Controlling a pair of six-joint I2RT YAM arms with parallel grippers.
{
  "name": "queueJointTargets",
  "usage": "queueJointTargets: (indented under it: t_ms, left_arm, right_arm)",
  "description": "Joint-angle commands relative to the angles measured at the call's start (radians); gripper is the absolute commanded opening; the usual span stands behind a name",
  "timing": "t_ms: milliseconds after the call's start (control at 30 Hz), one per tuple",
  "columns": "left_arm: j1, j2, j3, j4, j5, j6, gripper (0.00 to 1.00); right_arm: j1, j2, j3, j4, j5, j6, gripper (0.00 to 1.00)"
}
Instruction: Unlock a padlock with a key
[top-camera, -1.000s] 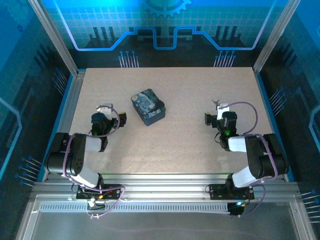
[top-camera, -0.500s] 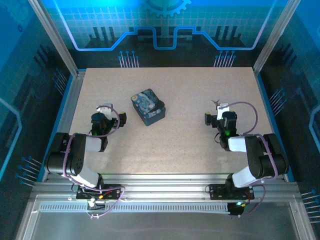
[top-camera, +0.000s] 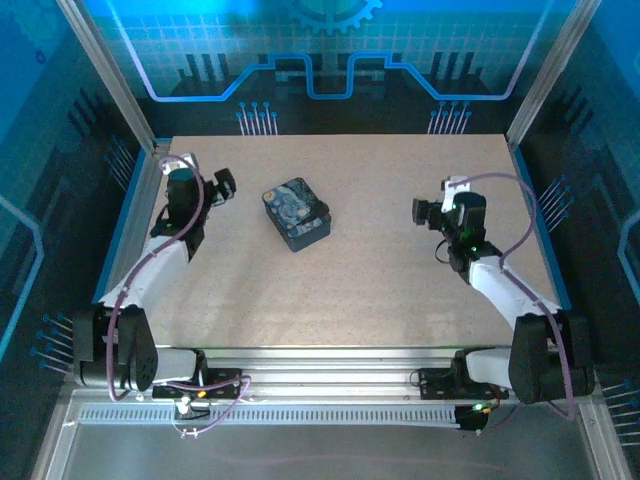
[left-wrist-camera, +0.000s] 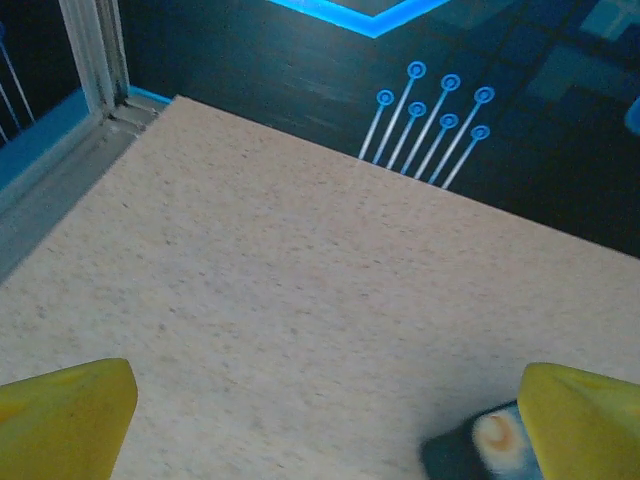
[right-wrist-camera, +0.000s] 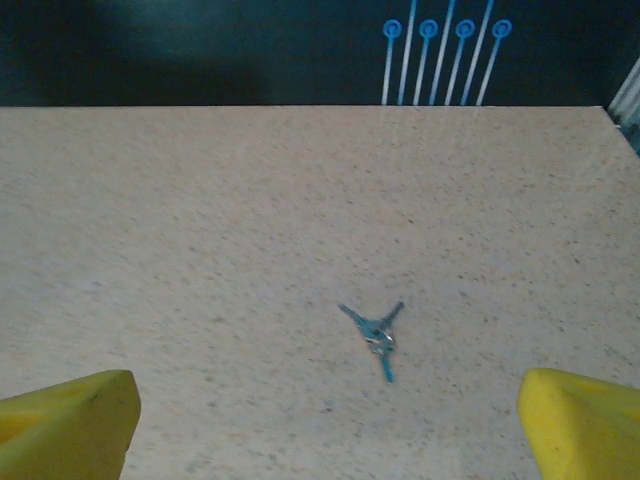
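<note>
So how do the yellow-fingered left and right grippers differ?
The left gripper faces bare table, the right gripper small bluish keys ahead. A corner of the dark blue swirl-patterned box sits off to the left one's right; the keys lie roughly centred before the right one. Both are open, empty.

The key (right-wrist-camera: 377, 335) lies flat on the table (right-wrist-camera: 200, 220).

Overhead view downward; wrist views low across the shared table (top-camera: 380, 290).

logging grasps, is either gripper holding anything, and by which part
Nothing held: left gripper and right gripper are open; the key lies free on the table.
</note>
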Motion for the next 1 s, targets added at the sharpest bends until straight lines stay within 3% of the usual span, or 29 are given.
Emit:
queueJointTargets:
  t_ms: [0, 200, 300, 467, 667, 833, 967]
  left_arm:
    - [-0.085, 0.053, 0.071, -0.316, 0.007, -0.157, 0.99]
    - [-0.191, 0.23, 0.208, -0.362, 0.127, -0.247, 0.98]
    - [-0.226, 0.325, 0.278, -0.368, 0.139, -0.255, 0.97]
    - [-0.247, 0.449, 0.352, -0.37, 0.18, -0.258, 0.93]
    - [-0.262, 0.502, 0.335, -0.36, 0.198, -0.205, 0.82]
    - [-0.262, 0.514, 0.325, -0.37, 0.253, -0.137, 0.63]
    - [-0.262, 0.534, 0.336, -0.377, 0.284, -0.112, 0.58]
  right_arm:
    - [0.044, -0.006, 0.067, -0.262, -0.072, 0.093, 0.96]
    - [0.178, 0.005, 0.033, -0.177, -0.198, 0.257, 0.94]
    - [0.286, 0.033, 0.015, -0.125, -0.175, 0.316, 0.94]
    - [0.415, 0.121, 0.087, -0.188, -0.105, 0.31, 0.93]
    - [0.434, 0.235, 0.22, -0.188, -0.135, 0.281, 0.93]
    - [0.43, 0.433, 0.436, -0.238, -0.179, 0.248, 0.94]
    - [0.42, 0.595, 0.592, -0.28, -0.207, 0.233, 0.95]
